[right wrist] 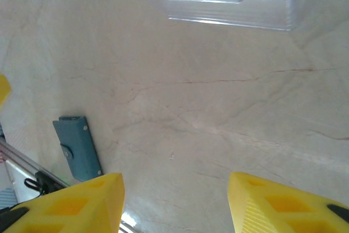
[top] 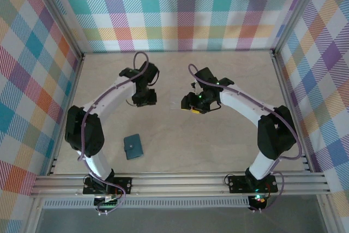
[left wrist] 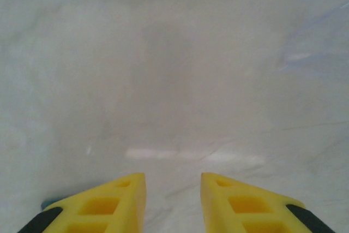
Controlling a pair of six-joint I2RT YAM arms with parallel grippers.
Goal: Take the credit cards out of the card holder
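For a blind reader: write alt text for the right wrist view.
A teal wallet lies on the pale table at the left, beyond the yellow fingers of the open right hand. A clear plastic tray sits at the top.

You're looking at a smooth, pale, marble-patterned table with a faint sheen. The small teal-blue card holder looks matt and leather-like. The clear tray is glossy transparent plastic. The left gripper and right gripper show matt yellow moulded plastic. Brushed metal rails line the table's near edge.
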